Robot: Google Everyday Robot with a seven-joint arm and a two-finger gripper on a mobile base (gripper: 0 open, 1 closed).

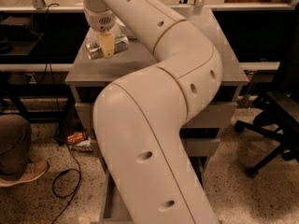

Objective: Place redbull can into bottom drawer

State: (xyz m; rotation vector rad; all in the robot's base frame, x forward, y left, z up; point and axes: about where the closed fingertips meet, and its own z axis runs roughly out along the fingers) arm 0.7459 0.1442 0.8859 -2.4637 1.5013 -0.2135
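The redbull can [120,43] is a small silver can lying sideways over the far left part of the grey cabinet top [224,55]. My gripper [106,48] comes down from above and is shut on the can, with one cream finger [106,42] across its middle. The can looks lifted slightly off the top. The bottom drawer [105,200] is pulled out at the foot of the cabinet. Only its left wall shows, as my large arm covers the remainder.
A black office chair [273,125] stands to the right of the cabinet. A person's leg and shoe [21,160] are at the left, with a black cable [70,176] and a crumpled wrapper [77,139] on the floor. Dark shelving runs behind.
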